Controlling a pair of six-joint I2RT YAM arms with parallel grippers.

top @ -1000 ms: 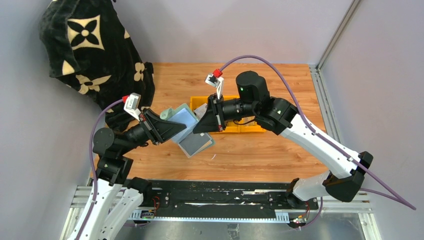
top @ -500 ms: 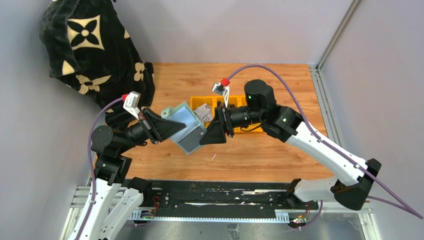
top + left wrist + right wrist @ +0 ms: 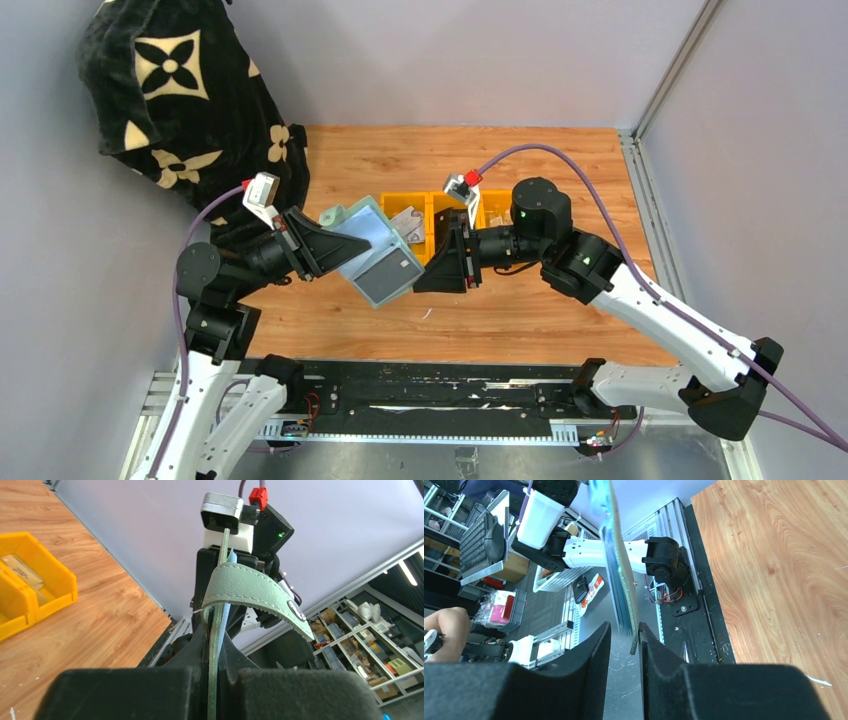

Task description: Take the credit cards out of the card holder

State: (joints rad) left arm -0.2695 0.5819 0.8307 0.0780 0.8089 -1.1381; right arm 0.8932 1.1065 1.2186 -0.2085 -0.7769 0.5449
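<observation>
1. The left gripper [image 3: 216,647] is clenched on the holder's [image 3: 380,262] lower edge and holds it up off the table [image 3: 520,160], opened out.
2. In the left wrist view the holder stands edge-on between the fingers. Its green tab [image 3: 250,592] curls over to the right, and a thin blue layer lies against the green skin.
3. From above, the holder's inner face shows grey-blue pockets. Whether cards sit in them cannot be told.
4. The right gripper [image 3: 624,629] meets the holder from the opposite side, at its free corner.
5. Its fingers stand a narrow gap apart, with the tip of the holder's stacked blue layers dipping between them. I cannot tell whether they pinch it or only straddle it.
6. Behind both grippers a row of yellow bins [image 3: 392,203] sits on the table.
7. One compartment, just behind the holder, has a pale card [image 3: 408,222] lying in it.
8. The left wrist view shows a tan card [image 3: 20,569] flat in a bin. It may be the same card.
9. The other compartments are partly hidden by the right arm.
</observation>
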